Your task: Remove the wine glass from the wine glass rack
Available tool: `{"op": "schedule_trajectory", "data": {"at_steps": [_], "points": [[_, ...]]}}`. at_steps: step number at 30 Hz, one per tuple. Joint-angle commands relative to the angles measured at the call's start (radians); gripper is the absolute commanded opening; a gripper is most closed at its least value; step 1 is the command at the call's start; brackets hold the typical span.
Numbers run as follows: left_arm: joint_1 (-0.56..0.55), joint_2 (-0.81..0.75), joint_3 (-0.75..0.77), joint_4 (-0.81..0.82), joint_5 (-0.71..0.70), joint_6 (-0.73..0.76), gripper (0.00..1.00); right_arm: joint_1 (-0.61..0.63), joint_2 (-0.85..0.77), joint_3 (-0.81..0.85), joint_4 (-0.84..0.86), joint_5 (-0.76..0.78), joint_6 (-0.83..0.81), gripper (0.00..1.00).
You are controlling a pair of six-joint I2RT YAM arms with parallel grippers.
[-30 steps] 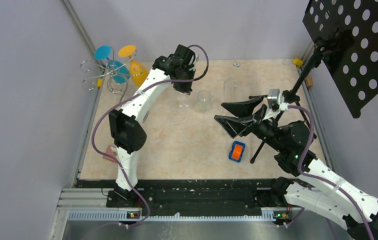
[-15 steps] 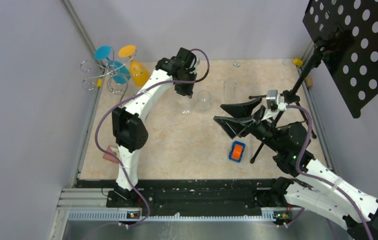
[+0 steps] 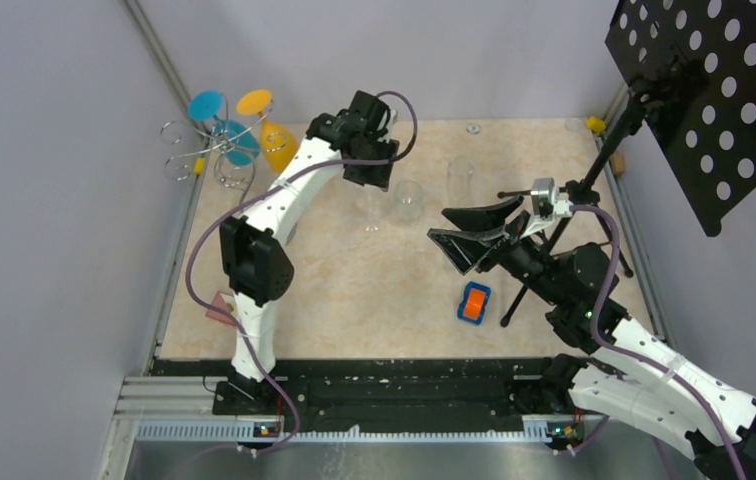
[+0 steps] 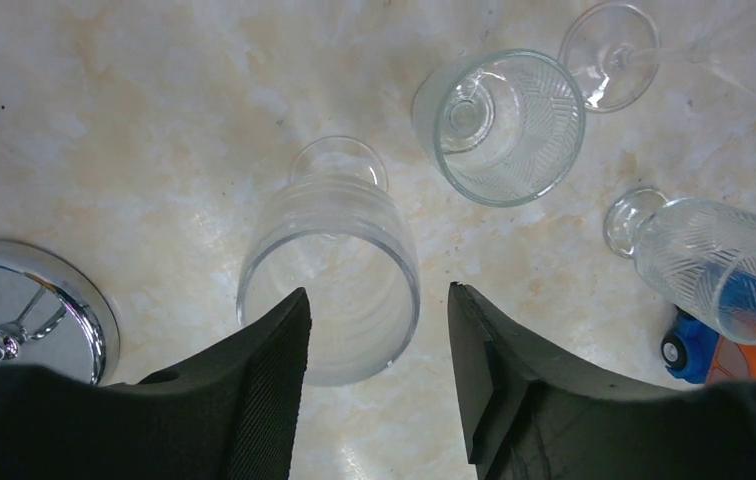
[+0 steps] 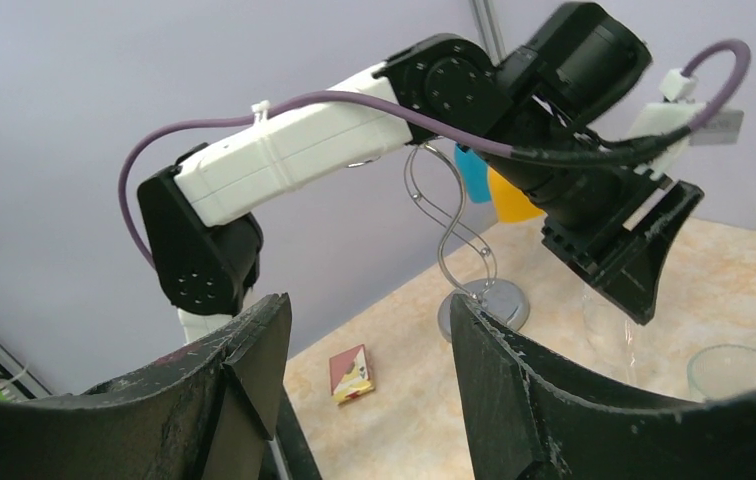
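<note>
**Looking like the glass is off the rack, only the retreat is left**

Calling this one nearly finished. The clear wine glass (image 4: pixel 329 265) stands upright on the table (image 3: pixel 374 300), on its own foot, a bit in from the far edge and left of the middle. It's well apart from the wine glass rack (image 3: pixel 209 150) in the far left corner. The left wrist view shows the rack's chrome base just beside it, not touching.

The left pincer (image 4: pixel 379 300) hangs right over the glass with its jaws apart, straddling the rim. There's a clear gap on one side, so I'd say it isn't clamped on anything. I can't tell if the other finger brushes the glass.

The right pincer (image 5: pixel 366 310) sits nearer the right edge, jaws apart, holding nothing.

A blue wine glass (image 3: pixel 240 146) and a yellow wine glass (image 3: pixel 276 148) hang on the rack. A patterned glass (image 4: pixel 502 125) stands close by the clear one.

What's left, I reckon, is lifting the left arm straight up without clipping the rim. If the coloured ones count too, that's two more to go.
</note>
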Motion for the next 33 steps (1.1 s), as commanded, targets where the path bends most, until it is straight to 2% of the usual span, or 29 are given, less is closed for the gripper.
{"op": "schedule_trajectory", "data": {"at_steps": [1, 6, 11, 14, 16, 19, 24, 26, 29, 33], "points": [[0.007, -0.148, 0.055, 0.049, 0.049, 0.03, 0.58, 0.015, -0.004, 0.025, -0.009, 0.048, 0.029, 0.61], [0.017, -0.25, 0.055, 0.069, 0.091, 0.06, 0.61, 0.015, -0.009, 0.032, -0.04, 0.083, 0.049, 0.61], [0.098, -0.378, 0.043, 0.137, 0.148, 0.038, 0.65, 0.014, -0.008, 0.038, -0.052, 0.096, 0.069, 0.61], [0.2, -0.48, -0.014, 0.238, 0.311, -0.013, 0.68, 0.015, -0.004, 0.036, -0.05, 0.096, 0.085, 0.61], [0.27, -0.551, -0.082, 0.367, 0.397, -0.077, 0.72, 0.014, -0.002, 0.03, -0.042, 0.096, 0.097, 0.61], [0.368, -0.624, -0.169, 0.485, 0.422, -0.156, 0.75, 0.014, 0.002, 0.029, -0.036, 0.097, 0.106, 0.61], [0.554, -0.67, -0.289, 0.568, 0.429, -0.327, 0.75, 0.014, 0.001, 0.033, -0.048, 0.103, 0.108, 0.61], [0.604, -0.675, -0.338, 0.608, 0.435, -0.4, 0.73, 0.015, 0.001, 0.032, -0.048, 0.104, 0.109, 0.61], [0.644, -0.676, -0.387, 0.644, 0.38, -0.474, 0.63, 0.015, 0.006, 0.029, -0.045, 0.103, 0.113, 0.61], [0.658, -0.686, -0.441, 0.689, 0.303, -0.553, 0.37, 0.014, 0.009, 0.027, -0.045, 0.104, 0.112, 0.61]]}}
